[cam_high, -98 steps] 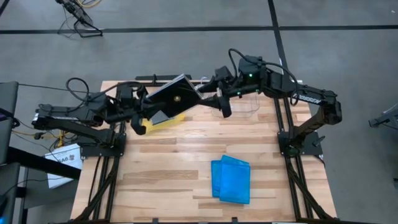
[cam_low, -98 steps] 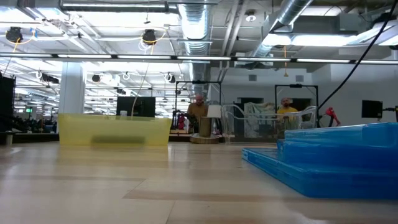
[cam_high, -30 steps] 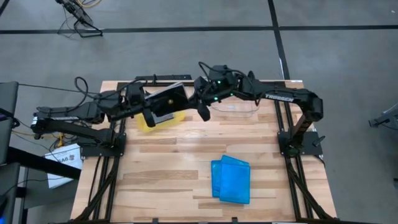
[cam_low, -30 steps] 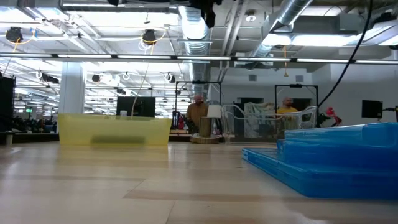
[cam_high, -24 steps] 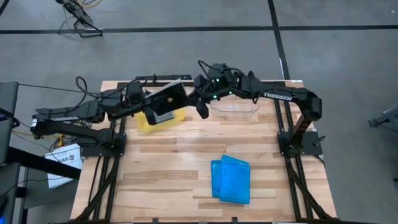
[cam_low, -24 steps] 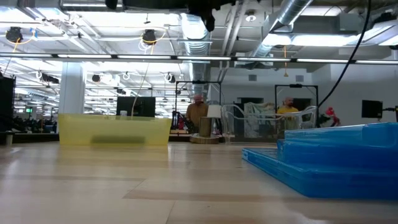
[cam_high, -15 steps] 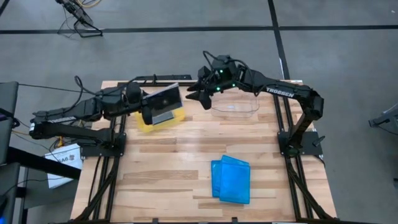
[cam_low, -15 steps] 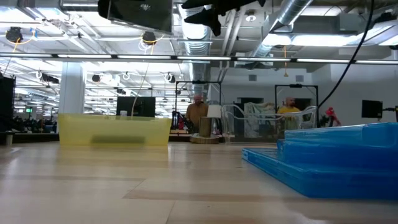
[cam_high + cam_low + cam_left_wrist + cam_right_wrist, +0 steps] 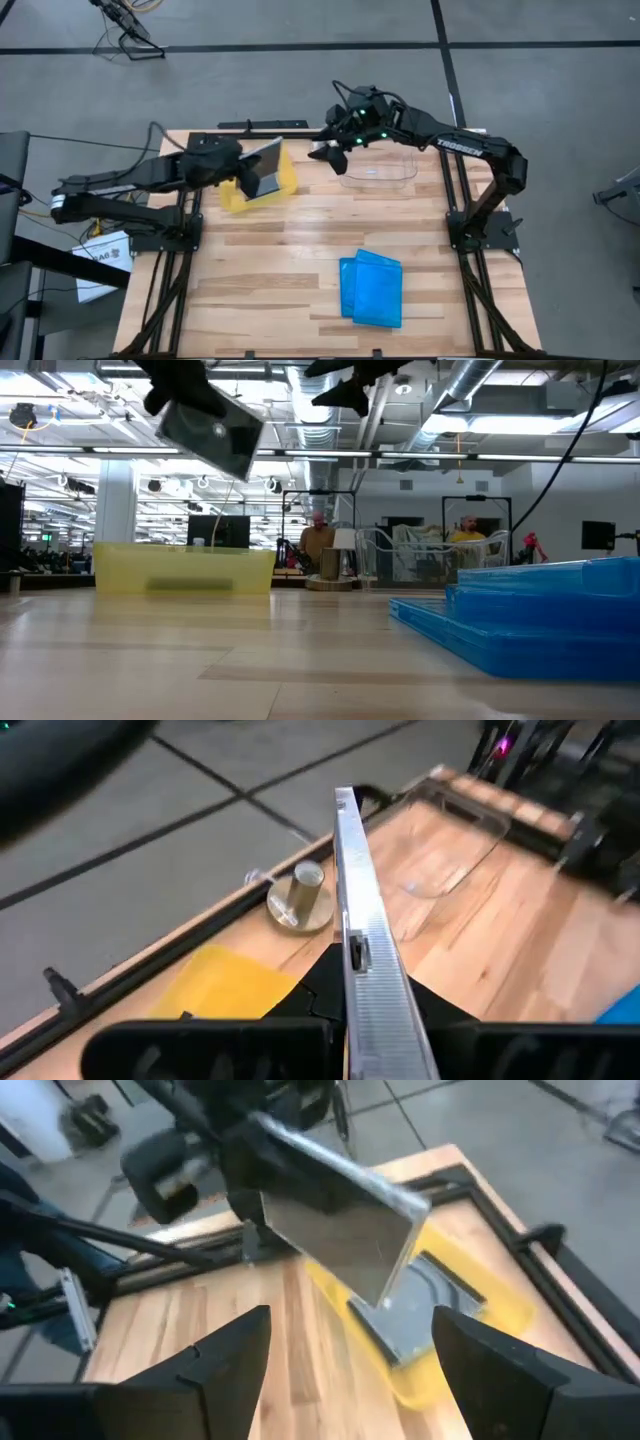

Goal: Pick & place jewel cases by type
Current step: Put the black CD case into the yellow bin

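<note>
On the bench (image 9: pixel 280 250), the yellow tray (image 9: pixel 283 180) sits at the far left with one clear-grey jewel case (image 9: pixel 425 1305) already inside. Directly above the tray, the left gripper (image 9: pixel 243 172) pinches a tilted clear-grey jewel case (image 9: pixel 265 166). The right gripper (image 9: pixel 325 148) hovers beside the tray with fingers spread, while the blue jewel cases (image 9: pixel 371 288) lie well apart from it, near the front.

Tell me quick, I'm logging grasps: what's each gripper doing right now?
Left gripper: shut on a clear-grey jewel case, held tilted above the yellow tray.
Right gripper: open, holding nothing, raised by the clear tub.
</note>
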Robot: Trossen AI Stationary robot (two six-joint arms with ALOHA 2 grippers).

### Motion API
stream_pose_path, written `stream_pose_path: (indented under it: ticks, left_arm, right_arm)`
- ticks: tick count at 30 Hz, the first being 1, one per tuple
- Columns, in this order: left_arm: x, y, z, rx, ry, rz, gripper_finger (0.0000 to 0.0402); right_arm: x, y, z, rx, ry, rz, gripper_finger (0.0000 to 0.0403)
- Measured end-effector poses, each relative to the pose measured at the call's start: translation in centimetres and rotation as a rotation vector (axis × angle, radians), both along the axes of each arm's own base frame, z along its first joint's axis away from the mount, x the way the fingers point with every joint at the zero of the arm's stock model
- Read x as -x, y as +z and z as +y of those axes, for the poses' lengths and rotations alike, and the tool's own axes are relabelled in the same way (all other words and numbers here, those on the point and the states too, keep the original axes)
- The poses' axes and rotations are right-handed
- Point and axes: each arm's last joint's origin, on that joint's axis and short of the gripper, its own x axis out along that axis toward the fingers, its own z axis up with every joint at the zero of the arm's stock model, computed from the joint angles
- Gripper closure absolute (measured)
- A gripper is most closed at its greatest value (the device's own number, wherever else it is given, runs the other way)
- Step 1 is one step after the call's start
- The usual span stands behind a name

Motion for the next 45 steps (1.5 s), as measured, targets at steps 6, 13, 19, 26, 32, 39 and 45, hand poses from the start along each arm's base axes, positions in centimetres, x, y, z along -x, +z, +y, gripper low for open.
stream_pose_path:
  ticks: [6, 13, 19, 26, 32, 39, 45]
  left_arm:
    - [-2.8, -2.2, 0.7, 0.018, 0.051, 0.296, 0.0401]
    - [-5.3, -2.8, 2.0, 0.009, 0.152, 0.814, 0.0401]
    - [-8.4, -5.1, 3.6, 0.057, 0.147, 1.085, 0.0401]
    - [-10.7, -8.7, 4.9, 0.054, 0.139, 1.271, 0.0401]
    - [-11.6, -10.8, 5.9, 0.078, 0.152, 1.329, 0.0379]
    - [-11.9, -11.6, 6.8, 0.095, 0.168, 1.32, 0.0352]
    - [-12.0, -11.8, 7.3, 0.158, 0.132, 1.282, 0.0311]
  right_arm:
    - [1.6, 1.5, 1.1, 0.089, -0.061, 0.015, 0.0133]
    - [2.9, 2.6, 1.7, 0.125, -0.109, 0.021, 0.0133]
    - [3.0, 2.5, 1.9, 0.126, -0.112, 0.037, 0.0133]
    - [3.1, 2.0, 2.5, 0.112, -0.094, 0.096, 0.0133]
    - [3.0, 1.8, 3.1, 0.108, -0.075, 0.113, 0.0133]
    - [2.9, 1.8, 3.6, 0.108, -0.06, 0.115, 0.0133]
    - [2.9, 1.7, 4.0, 0.106, -0.047, 0.123, 0.0133]
